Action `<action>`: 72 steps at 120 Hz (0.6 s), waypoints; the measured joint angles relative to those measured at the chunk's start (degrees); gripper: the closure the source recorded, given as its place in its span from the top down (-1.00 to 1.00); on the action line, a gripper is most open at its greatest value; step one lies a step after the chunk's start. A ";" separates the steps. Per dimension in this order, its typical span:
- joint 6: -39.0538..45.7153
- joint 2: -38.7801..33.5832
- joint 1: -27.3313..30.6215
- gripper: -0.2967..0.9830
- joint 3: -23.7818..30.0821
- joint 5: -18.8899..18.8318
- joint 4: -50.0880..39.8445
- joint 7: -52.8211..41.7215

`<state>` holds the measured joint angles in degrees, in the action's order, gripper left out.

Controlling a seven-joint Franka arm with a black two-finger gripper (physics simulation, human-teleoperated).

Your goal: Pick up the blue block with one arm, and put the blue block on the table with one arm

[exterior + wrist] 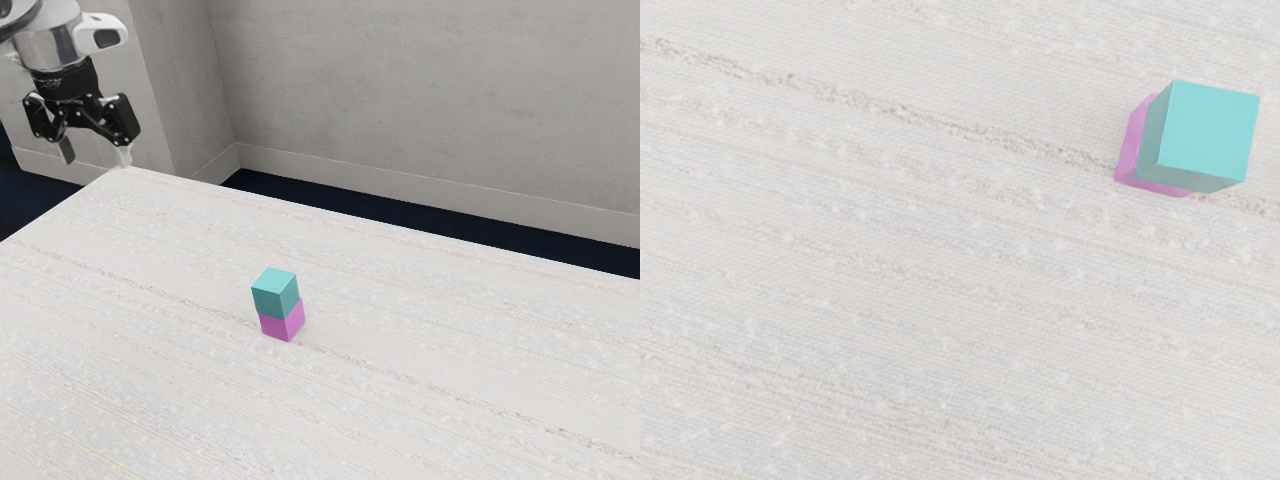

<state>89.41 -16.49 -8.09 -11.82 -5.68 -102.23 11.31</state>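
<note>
While the gripper [95,154] hung with its fingers spread, the blue block [275,292] sat lower and well apart from it. Under that, a pink block [283,325] rested on the table [450,340].

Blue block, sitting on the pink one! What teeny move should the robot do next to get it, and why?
I'd probably ease the open gripper across toward the blue block, staying high. The gripper hangs off to one side, by the table's far edge, and the blue block is stacked on the pink block, so a low approach might knock it.
</note>
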 joint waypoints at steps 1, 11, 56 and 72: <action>0.08 0.00 -0.06 0.54 0.03 0.01 -0.01 0.07; 0.67 0.00 -0.92 0.54 0.18 0.08 -0.08 0.77; 17.00 10.28 -8.59 0.54 -0.03 4.05 -3.49 4.63; 25.73 13.84 -8.43 0.54 0.19 6.70 -8.53 6.20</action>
<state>115.14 -2.66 -16.52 -11.63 1.02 -110.76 17.52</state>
